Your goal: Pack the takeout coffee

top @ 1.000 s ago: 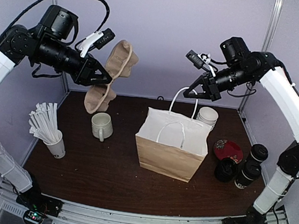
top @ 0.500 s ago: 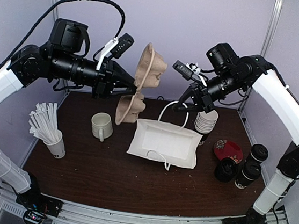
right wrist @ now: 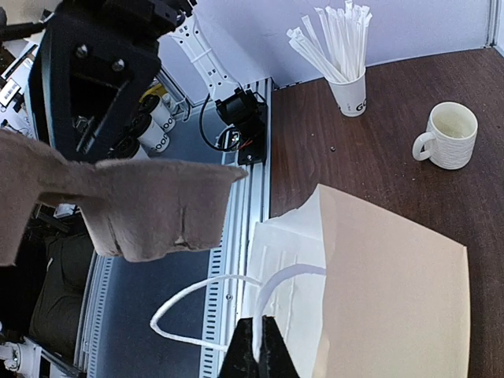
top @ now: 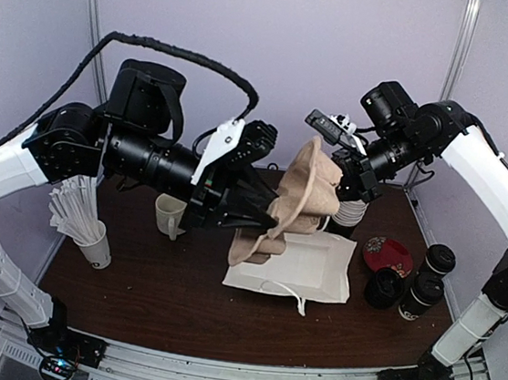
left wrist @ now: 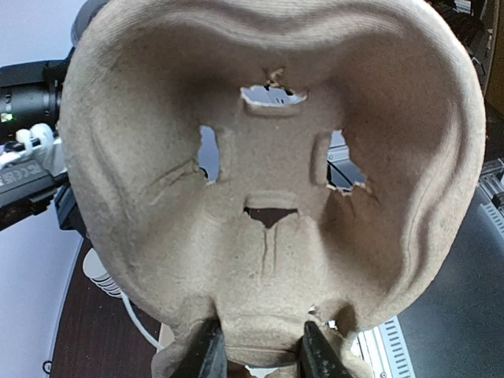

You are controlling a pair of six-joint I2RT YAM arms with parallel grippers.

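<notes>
Two black lidded takeout coffee cups (top: 437,259) (top: 424,296) stand at the table's right edge. My left gripper (top: 265,217) is shut on the middle of a brown pulp cup carrier (top: 304,191) and holds it tilted in the air over the paper bag (top: 305,265). In the left wrist view the carrier (left wrist: 268,157) fills the frame, with the gripper (left wrist: 260,354) clamped on its middle. My right gripper (right wrist: 258,346) is shut on the bag's white handle (right wrist: 299,276). The bag (right wrist: 394,299) leans over, its white inside showing.
A white mug (top: 169,212) and a white cup of white sticks (top: 92,243) stand at the left. A red saucer (top: 387,254) and a black object (top: 382,287) sit beside the coffee cups. A stack of white cups (top: 347,213) is behind the bag.
My left arm has swung the carrier right and down from the back left to above the bag. The bag has tipped from upright to leaning flat, with my right gripper still on its handle.
</notes>
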